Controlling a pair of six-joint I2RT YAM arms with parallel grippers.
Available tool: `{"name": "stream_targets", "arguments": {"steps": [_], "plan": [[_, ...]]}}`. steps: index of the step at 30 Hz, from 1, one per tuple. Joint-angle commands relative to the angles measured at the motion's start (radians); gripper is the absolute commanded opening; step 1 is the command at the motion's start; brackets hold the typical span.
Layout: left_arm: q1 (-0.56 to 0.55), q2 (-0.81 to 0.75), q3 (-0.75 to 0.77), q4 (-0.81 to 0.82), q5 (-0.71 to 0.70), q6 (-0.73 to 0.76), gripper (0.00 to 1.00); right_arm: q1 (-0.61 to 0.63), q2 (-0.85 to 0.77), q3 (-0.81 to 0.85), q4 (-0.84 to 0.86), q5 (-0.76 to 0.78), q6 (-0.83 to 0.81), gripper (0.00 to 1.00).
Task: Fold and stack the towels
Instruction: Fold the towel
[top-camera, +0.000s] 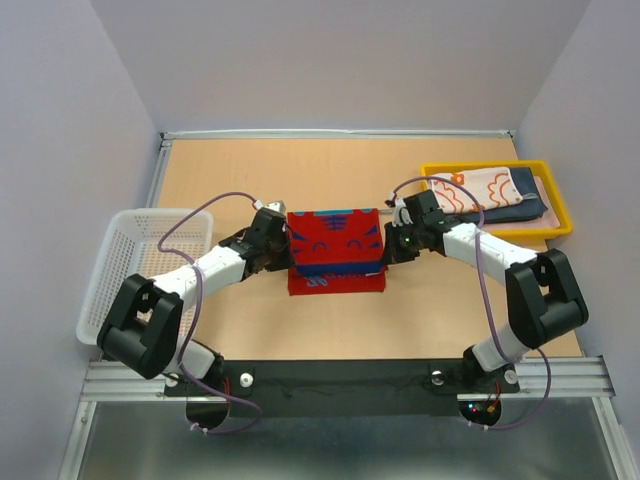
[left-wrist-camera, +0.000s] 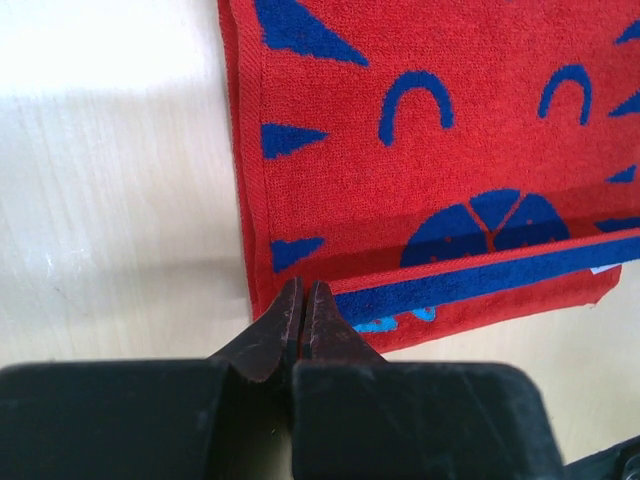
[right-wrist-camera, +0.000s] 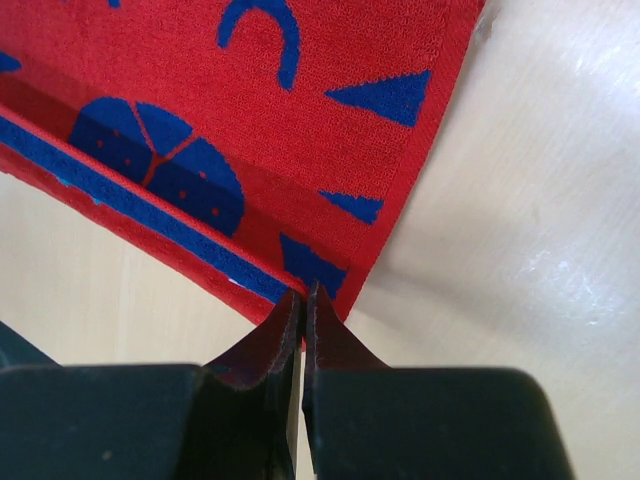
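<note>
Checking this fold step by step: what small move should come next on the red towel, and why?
Probably draw the pinched edge slightly farther across, then lower it. The left end effector and right end effector look closed on the blue-striped edge of the red towel, which stops short, leaving a strip of the lower layer exposed.

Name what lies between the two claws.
The red towel fills the stretch from left claw to right claw, clearest in the top view.
</note>
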Motion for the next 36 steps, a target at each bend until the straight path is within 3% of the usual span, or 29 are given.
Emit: {"name": "stream_targets", "arguments": {"steps": [1,15,30,31,32,35,36], "plan": [[0.025,0.003,-0.021,-0.082,-0.182,0.020,0.00,-0.037,0.016,-0.015,-0.053,0.081,0.011,0.01],[0.025,-0.112,0.138,-0.228,-0.282,0.034,0.00,-0.035,-0.111,0.076,-0.119,0.068,0.029,0.00],[0.004,-0.049,-0.093,-0.119,-0.137,-0.036,0.00,-0.037,0.016,-0.061,-0.133,0.002,0.077,0.07],[-0.005,-0.047,-0.096,-0.116,-0.131,-0.038,0.04,-0.037,0.018,-0.061,-0.133,-0.006,0.074,0.09],[-0.013,-0.053,-0.095,-0.123,-0.130,-0.043,0.08,-0.037,0.015,-0.062,-0.133,-0.029,0.074,0.17],[-0.083,-0.136,-0.093,-0.165,-0.168,-0.108,0.36,-0.035,-0.042,-0.071,-0.139,-0.089,0.081,0.37],[-0.100,-0.170,-0.096,-0.176,-0.180,-0.121,0.57,-0.034,-0.065,-0.074,-0.142,-0.107,0.089,0.41]]}}
